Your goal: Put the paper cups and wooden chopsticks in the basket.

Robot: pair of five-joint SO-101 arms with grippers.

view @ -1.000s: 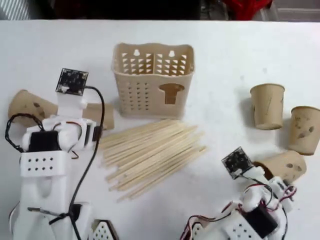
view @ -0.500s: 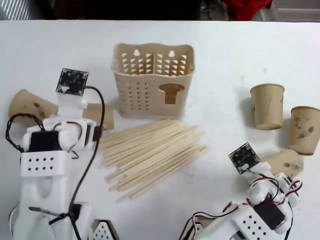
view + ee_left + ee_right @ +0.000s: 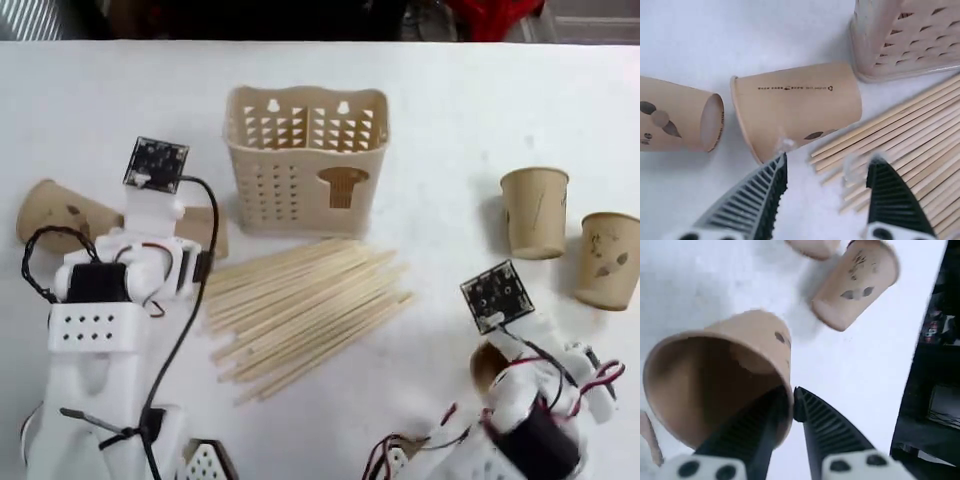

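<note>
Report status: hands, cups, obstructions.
Right hand shut on tipped paper cup, rim pinched. Left hand open by lying cup. Chopsticks heaped before basket.

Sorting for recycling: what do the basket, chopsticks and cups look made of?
Basket: apparently moulded plastic, beige and matte, with regular cut-out holes. Chopsticks: pale, bare wood, seemingly unvarnished; the species cannot be told. Paper cups: brown kraft-like paper, matte, with a rolled rim; any inner lining cannot be told.
</note>
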